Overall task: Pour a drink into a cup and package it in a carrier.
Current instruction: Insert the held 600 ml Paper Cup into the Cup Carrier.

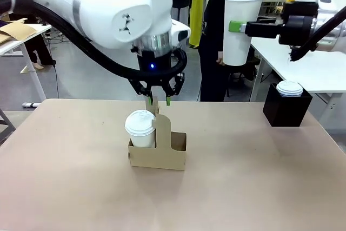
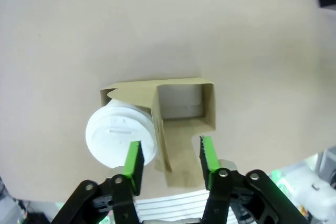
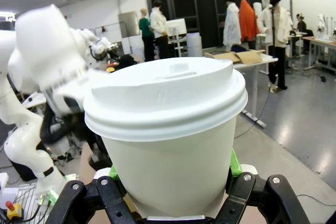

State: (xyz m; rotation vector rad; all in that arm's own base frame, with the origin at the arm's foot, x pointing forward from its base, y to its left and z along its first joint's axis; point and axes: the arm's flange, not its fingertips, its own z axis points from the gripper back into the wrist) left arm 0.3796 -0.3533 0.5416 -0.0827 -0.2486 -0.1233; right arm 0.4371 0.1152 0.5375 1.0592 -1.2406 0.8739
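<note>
The brown cardboard carrier [image 1: 162, 155] stands mid-table with a lidded white cup [image 1: 141, 128] in its left slot; the right slot is empty. My left gripper [image 1: 160, 101] hangs open just above the carrier's upright handle tab. In the left wrist view its green pads [image 2: 135, 158] straddle the tab of the carrier [image 2: 184, 93], beside the cup [image 2: 118, 132], without touching it. High at the right, my right gripper [image 1: 238, 26] is shut on a second lidded cup [image 1: 241, 20], which looms large as the cup [image 3: 168, 129] in my right gripper [image 3: 173, 182]. The drink is out of view.
A black square box [image 1: 286, 112] stands at the table's far right with another lidded cup [image 1: 290, 88] in it. A person in dark clothes [image 1: 213, 52] stands behind the far edge. White tables flank the scene.
</note>
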